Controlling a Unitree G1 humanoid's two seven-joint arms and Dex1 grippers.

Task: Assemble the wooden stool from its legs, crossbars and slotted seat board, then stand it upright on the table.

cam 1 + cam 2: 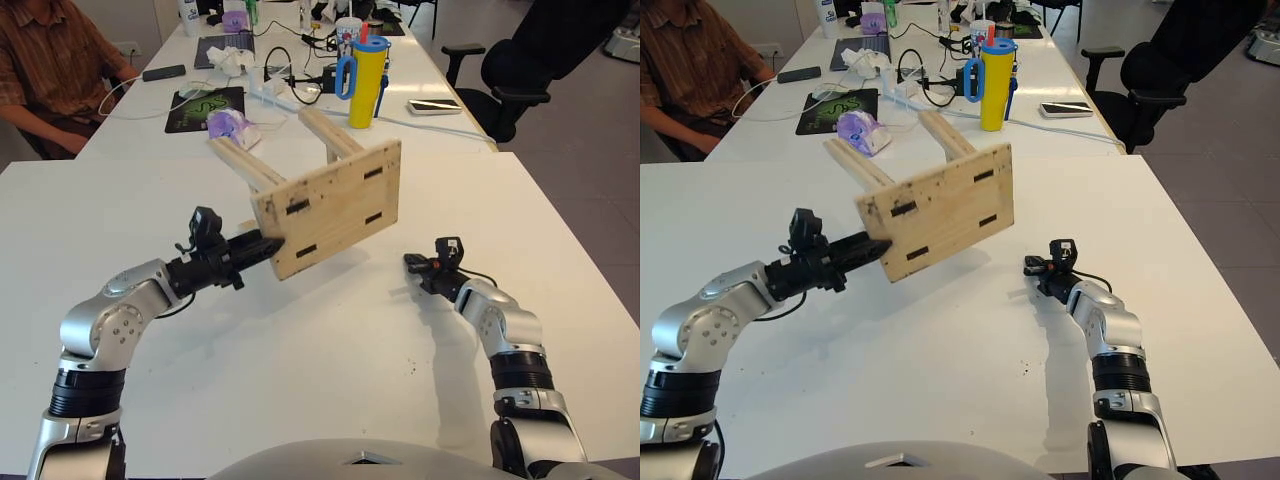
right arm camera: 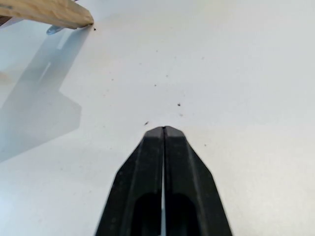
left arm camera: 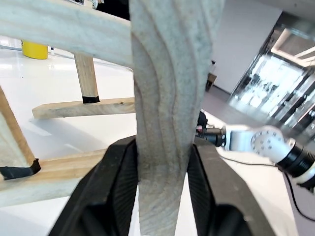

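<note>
Left gripper (image 1: 268, 245) pinches the seat board (image 1: 335, 205) by its edge. Stool is held tilted mid-table, legs (image 1: 330, 130) pointing away, so this grip likely serves to tip it upright. Right gripper (image 1: 412, 265) is pressed together, empty, low over the table (image 1: 330, 380) — clear of the swing.

Black office chair (image 1: 506, 98) on grey floor (image 1: 600, 185)

Both head views look forward and down over the white table (image 1: 330, 350) from above the arms, sharing one scene, slightly offset sideways. The left wrist view sits tight against the pale slotted wooden seat board (image 3: 167, 98) in the left gripper (image 3: 162, 152). The right wrist view looks closely along the right gripper (image 2: 164, 130) onto the tabletop.
</note>
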